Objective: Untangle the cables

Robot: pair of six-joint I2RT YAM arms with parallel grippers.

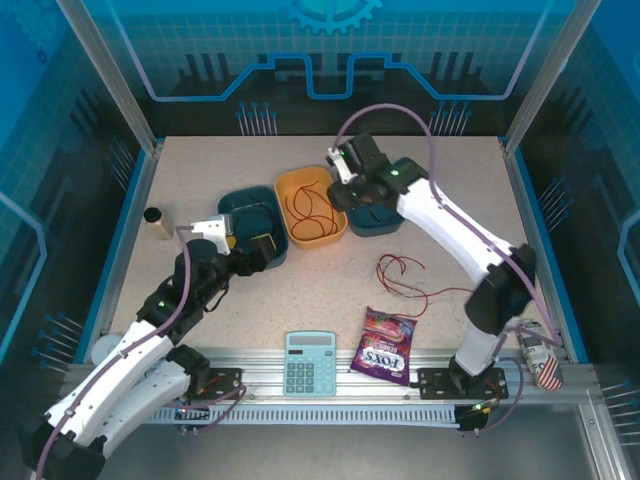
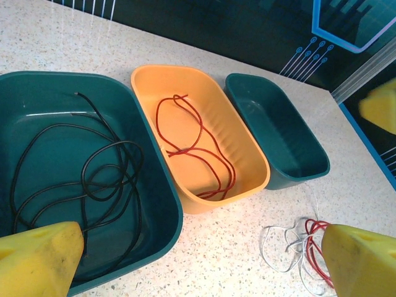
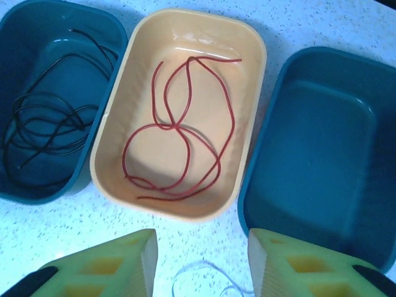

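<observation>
**Entry: cables, partly sorted.**

- **Location:** The black cable [image 2: 93, 167] is coiled in the left teal bin [image 2: 154, 204]. A red cable [image 3: 185, 142] is looped in the orange bin [image 3: 253, 80]. No wire is seen in the right teal bin [image 3: 322, 142]. A red-and-white tangle [image 1: 405, 275] is left on the table [image 1: 300, 295], in front of the bins.
- **State, left gripper [image 2: 198, 260]:** The jaws are spread wide and nothing is grasped.
- **State, right gripper [image 3: 201, 263]:** The fingers are parted above the bins and nothing is held.
- **Handling:** The white strand [image 2: 275, 247] is best pinched alone at an outer loop. The red strand should be pinned by the other gripper. The white one is then drawn out slowly, so that no knot is tightened.
</observation>
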